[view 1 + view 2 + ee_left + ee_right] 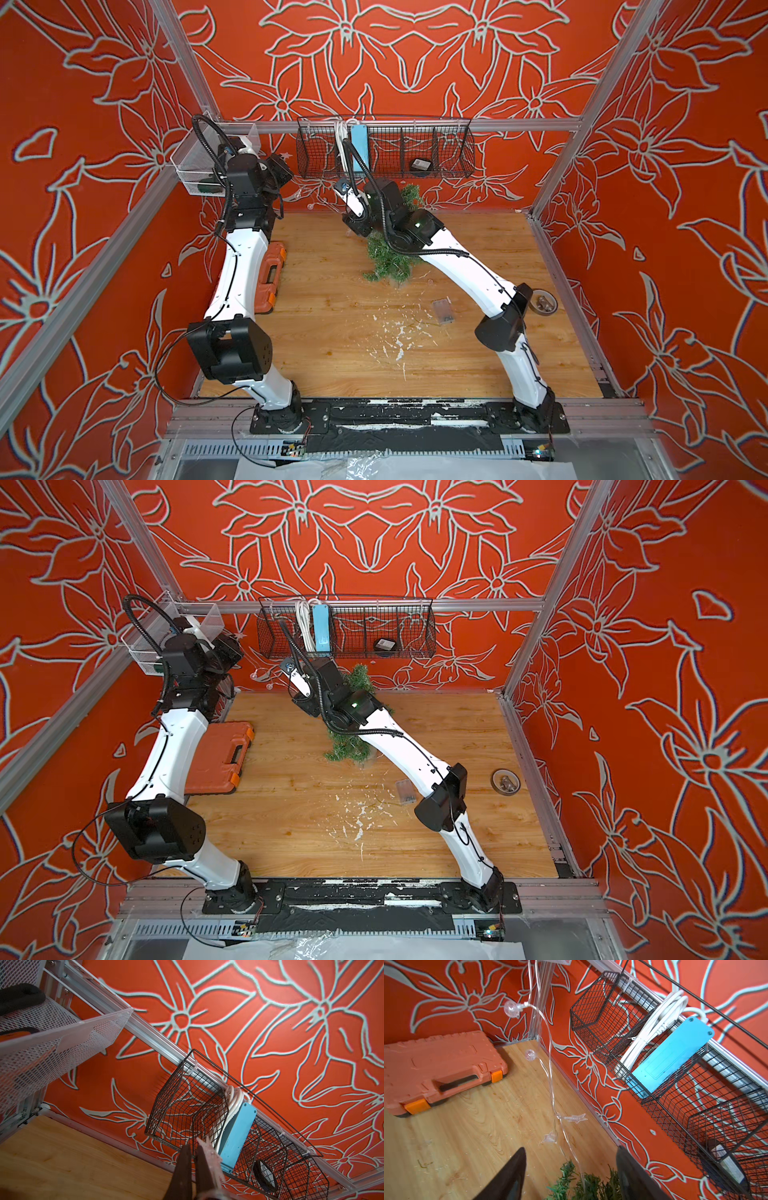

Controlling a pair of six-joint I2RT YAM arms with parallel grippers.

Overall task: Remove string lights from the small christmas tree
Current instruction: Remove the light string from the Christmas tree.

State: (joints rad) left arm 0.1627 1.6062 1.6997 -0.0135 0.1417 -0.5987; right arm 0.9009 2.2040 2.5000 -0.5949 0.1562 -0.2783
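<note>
The string lights (511, 1008) run from high at the far left down into the tip of the small christmas tree (583, 1186), with globes and stars dangling over the worktop (467, 1126). The tree sits mid-far on the worktop, mostly hidden under the right arm (457, 266) in both top views. The battery box (442, 311) lies apart, near-right of the tree.

Left gripper (192, 1147): fingers together, apparently pinched on a clear star bulb, raised at far left. Right gripper (571, 1148): fingers apart either side of the tree tip, holding nothing.

You probably want the right fingers to pin the tip while the left draws the wire up and away. Go slow so the bulbs don't snag the needles.

There is no readable writing on the orange toolbox (440, 1072) or on the blue power strip (670, 1053) in the wire basket (591, 1012). The label on the black item (724, 1159) is too small to read.
</note>
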